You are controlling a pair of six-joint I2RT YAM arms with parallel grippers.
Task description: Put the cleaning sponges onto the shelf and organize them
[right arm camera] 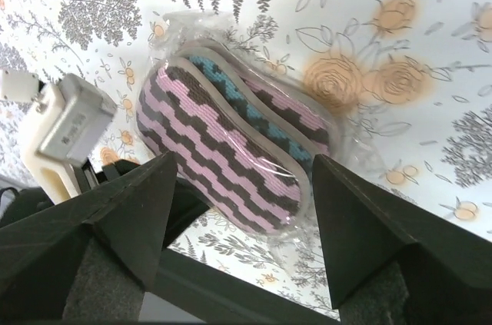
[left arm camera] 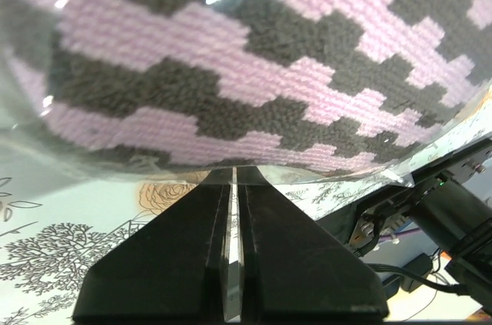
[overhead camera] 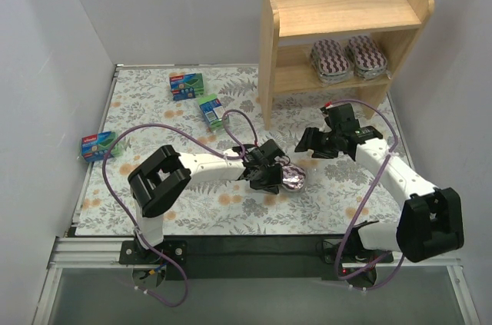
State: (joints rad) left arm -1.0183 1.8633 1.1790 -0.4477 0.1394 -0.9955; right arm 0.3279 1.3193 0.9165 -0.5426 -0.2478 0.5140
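**mat_lurker:** Quick one, where's the loose pad [overhead camera: 294,180] sitting right now?

**shelf_nerd:** Front middle of the flowery mat [overhead camera: 207,213], in its clear wrapper, well short of the shelf [overhead camera: 346,6]. The left claw [overhead camera: 278,174] has it. In the left wrist view the 2 fingers are clenched flat together on the edge of the wrapper. The pad's dark and pink zigzag stripes fill the whole top of that view. Can't tell if it's resting on the mat or lifted a touch.

**mat_lurker:** And the right claw [right arm camera: 242,171]?

**shelf_nerd:** Released, fingers spread wide, gripping nothing. It hangs above the same pad and looks down on it, so the pad shows between the 2 fingers against the mat. From there you also see a teal-marked strip along 1 side of the pad, and part of the left arm poking in at the left.

**mat_lurker:** Anything on the shelf?

**shelf_nerd:** A pair of striped pads [overhead camera: 332,60] on the lower tier, side by side, toward the right end.

**mat_lurker:** The green ones?

**shelf_nerd:** All 3 are on the mat, left of the shelf. The far pack [overhead camera: 187,86] is near the back edge. The middle pack [overhead camera: 211,110] is just beside it, closer to the shelf's left leg. The lone pack [overhead camera: 98,145] is well apart at the left edge.
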